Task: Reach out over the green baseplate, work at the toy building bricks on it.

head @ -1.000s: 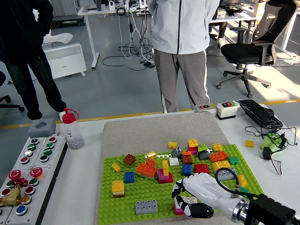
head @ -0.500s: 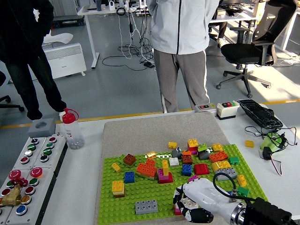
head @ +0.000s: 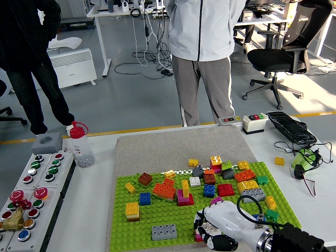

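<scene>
Green baseplate [head: 157, 216] flat on grey mat [head: 157, 144], centre of table [head: 89, 210], bricks [head: 181, 190] scattered mostly across its 12 o'clock half. Right hand [head: 223, 228] low at the plate's 5 o'clock edge, fingers [head: 206, 230] curled down around a magenta brick [head: 199, 236]. Grey brick [head: 164, 231] just at 9 o'clock from the hand. Person [head: 202, 58] standing at 12 o'clock, beyond the table.

Green studded baseplate [head: 157, 212] lying flat on a grey mat, reaching the table's near edge. Toy building bricks [head: 210, 181] in red, orange, yellow, blue, grey and green stand scattered over it, densest toward the far right corner; a long grey brick [head: 164, 231] sits alone near the front edge.
</scene>
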Controlling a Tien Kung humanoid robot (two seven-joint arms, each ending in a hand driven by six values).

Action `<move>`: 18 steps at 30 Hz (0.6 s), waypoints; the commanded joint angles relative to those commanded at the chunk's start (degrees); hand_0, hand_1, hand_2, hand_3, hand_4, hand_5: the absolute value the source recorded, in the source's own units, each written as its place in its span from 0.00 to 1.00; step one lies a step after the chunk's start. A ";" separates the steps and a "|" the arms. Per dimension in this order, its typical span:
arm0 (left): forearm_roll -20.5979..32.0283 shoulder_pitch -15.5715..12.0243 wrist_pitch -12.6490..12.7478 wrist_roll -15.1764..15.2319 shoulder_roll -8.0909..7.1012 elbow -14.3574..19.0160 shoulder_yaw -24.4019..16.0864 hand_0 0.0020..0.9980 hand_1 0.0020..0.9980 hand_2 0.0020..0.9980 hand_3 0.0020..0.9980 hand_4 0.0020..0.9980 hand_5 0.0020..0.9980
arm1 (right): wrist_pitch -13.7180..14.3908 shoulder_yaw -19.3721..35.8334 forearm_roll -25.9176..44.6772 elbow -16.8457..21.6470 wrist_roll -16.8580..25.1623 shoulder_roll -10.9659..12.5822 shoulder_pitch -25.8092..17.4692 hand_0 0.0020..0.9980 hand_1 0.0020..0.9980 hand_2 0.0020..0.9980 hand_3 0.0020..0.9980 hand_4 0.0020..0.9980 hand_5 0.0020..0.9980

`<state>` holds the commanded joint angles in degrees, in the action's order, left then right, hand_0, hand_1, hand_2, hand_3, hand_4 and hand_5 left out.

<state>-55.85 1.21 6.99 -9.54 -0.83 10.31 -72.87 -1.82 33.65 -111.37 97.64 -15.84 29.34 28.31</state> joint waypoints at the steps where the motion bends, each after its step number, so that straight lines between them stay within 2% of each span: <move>1: 0.03 0.02 0.00 0.01 -0.01 0.00 0.02 0.73 0.78 0.81 0.67 0.48 1.00 | -0.04 -0.02 -0.02 -0.01 -0.06 0.00 0.04 0.69 0.63 0.62 0.57 0.30 0.28; 18: 0.23 0.25 0.00 0.10 -0.05 0.00 0.01 0.73 0.78 0.81 0.67 0.47 1.00 | 0.32 3.86 -0.24 1.74 -0.14 0.75 -0.67 0.70 0.63 0.61 0.57 0.31 0.27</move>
<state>-55.62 1.46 6.99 -9.44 -0.88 10.31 -72.86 -1.51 37.51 -111.61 99.37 -15.98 30.09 27.65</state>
